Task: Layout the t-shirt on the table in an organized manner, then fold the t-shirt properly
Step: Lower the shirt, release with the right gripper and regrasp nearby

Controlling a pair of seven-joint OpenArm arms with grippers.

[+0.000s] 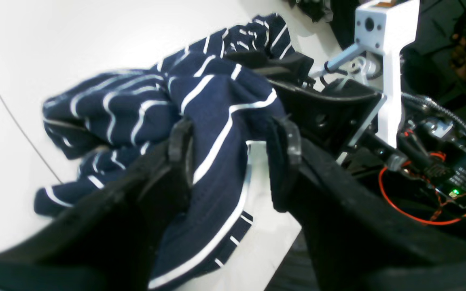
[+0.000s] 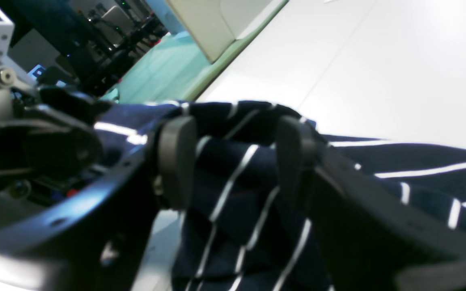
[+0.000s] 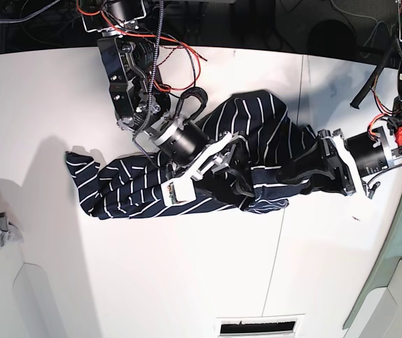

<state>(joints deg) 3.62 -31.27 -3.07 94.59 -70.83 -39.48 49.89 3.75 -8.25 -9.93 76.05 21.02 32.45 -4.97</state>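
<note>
Rumpled t-shirt lies gripped in both left pincer and right pincer.

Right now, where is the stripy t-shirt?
In the base view, the t-shirt lies bunched up in the middle of the white table, between the two claws.

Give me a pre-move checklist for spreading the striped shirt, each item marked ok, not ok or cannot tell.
1. Left gripper has t-shirt fabric between its fingers: ok.
2. Right gripper has fabric between its fingers: ok.
3. Either grip firmly clamped rather than just around the cloth: cannot tell.
4. T-shirt laid flat: not ok, it is bunched and twisted mid-table.
5. The two grippers apart from each other: not ok, they sit close together over the same bunch.
6. Bare table around the shirt for spreading: ok.
</note>
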